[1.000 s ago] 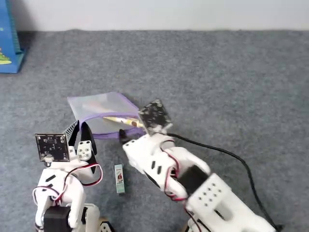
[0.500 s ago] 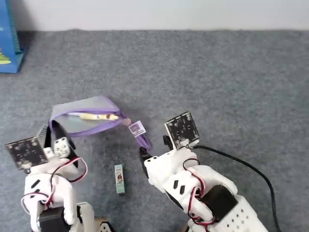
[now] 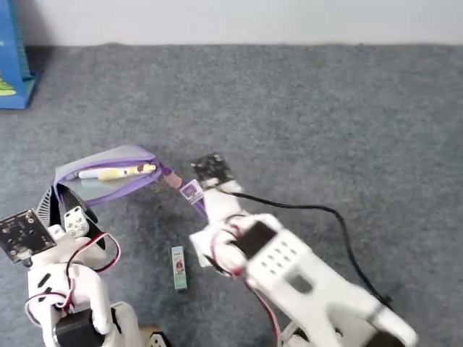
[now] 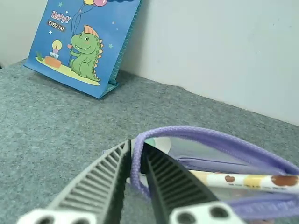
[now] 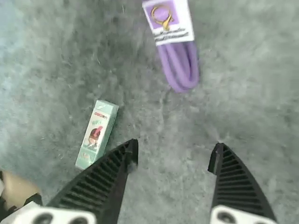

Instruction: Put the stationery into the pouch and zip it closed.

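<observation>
Two arms work a grey carpet (image 3: 325, 130) on which one purple-edged pouch (image 3: 101, 186) sits toward the left edge, its mouth open and unzipped. The left gripper (image 4: 135, 147) is clamped narrow on the pouch's purple rim, the cord pinched between its two ribbed fingers (image 4: 100, 179); from above, that gripper (image 3: 64, 194) sits at the pouch's left end. One pen (image 3: 119, 172) – pale, with brown and yellow marks – lies lengthwise in the pouch's mouth, inside the rim. One purple strap (image 5: 177, 70) trails from the pouch's right end onto the carpet, carrying one small tag (image 5: 167, 21) with a purple patch on it. One piece of stationery is outside the pouch – a small green-and-white box (image 3: 178, 267) lying flat near the carpet's near edge, well apart from the pouch and between the two arm bases. The right gripper (image 5: 175, 148) hangs over bare carpet with its two fingers spread wide and nothing between them; the box (image 5: 96, 134) lies just beside one fingertip and the strap sits farther ahead. One blue bag (image 4: 84, 42) printed with a green dinosaur stands at the far left corner against the white wall.
</observation>
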Motion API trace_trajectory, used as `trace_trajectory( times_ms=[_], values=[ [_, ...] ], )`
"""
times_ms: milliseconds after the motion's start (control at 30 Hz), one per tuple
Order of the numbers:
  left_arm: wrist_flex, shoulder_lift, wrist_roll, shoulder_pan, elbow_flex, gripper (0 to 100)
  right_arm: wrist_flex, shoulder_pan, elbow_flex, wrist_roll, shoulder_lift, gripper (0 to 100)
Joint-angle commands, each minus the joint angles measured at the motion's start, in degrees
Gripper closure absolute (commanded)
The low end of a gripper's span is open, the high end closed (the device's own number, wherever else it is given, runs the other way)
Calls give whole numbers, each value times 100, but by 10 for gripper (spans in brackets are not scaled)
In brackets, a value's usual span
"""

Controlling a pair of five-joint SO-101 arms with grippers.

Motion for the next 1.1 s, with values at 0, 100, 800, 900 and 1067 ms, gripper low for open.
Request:
trace_trajectory(
  times_ms=[0,100,800,900,1067],
  values=[
    [-229,-97,62,-35,-321,988,-286,-330,-738,-396,910,745],
    [-229,-97,62,-26,-321,988,-312,-681,-1116,-703,1596,745],
    [-229,-97,62,-18,-312,988,-268,-1059,-2189,-1319,3662,755],
    [-229,-97,62,-18,-312,988,-312,-1059,-2092,-1319,3644,864],
    [-220,-97,62,-18,-312,988,-215,-813,-2031,-1319,3618,951]
  ],
)
